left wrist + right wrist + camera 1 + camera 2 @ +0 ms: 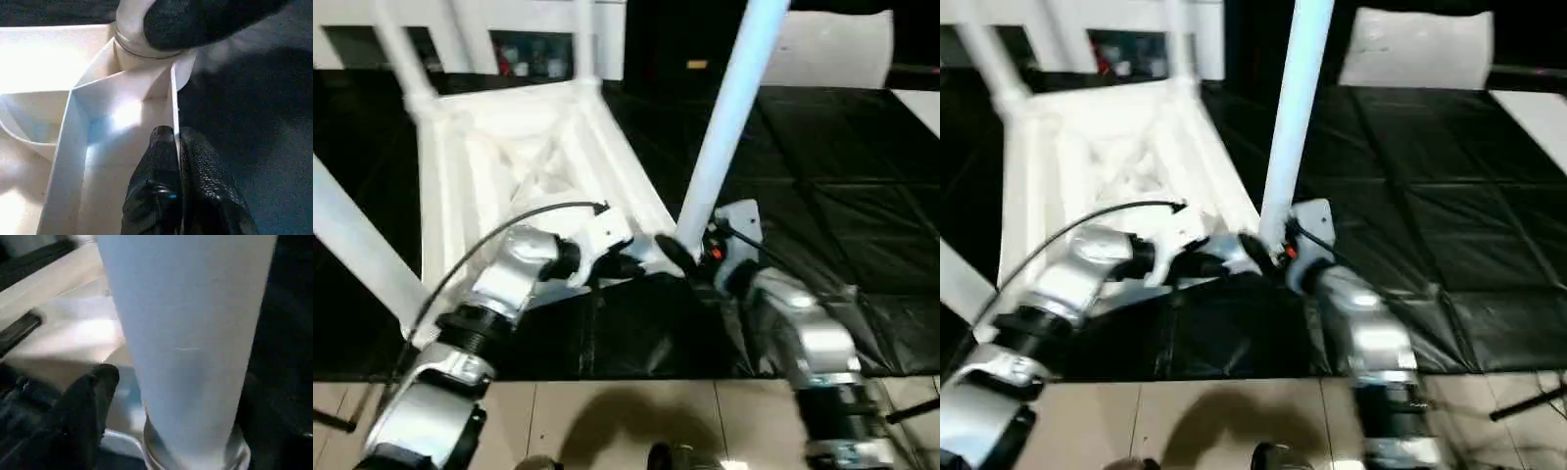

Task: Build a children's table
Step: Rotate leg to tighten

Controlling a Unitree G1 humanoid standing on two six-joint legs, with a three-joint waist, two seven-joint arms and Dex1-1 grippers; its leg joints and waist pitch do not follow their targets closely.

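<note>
A: Where is the tabletop [524, 162]?
B: Underside up on the black mat [822, 196]; left gripper [177, 147] clenched on its rim beside the corner socket [142, 51].
A: Right gripper [690, 257]?
B: At the leg [729, 113] base in that socket; it is half open.

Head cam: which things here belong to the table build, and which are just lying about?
Job:
- tabletop, upside down, ribs up
- near leg, standing in a corner socket
- far legs, socketed
- left gripper, pinching a tabletop rib
- right gripper, at the near leg's base

Lying about:
- black floor mats
- white sheet
</note>
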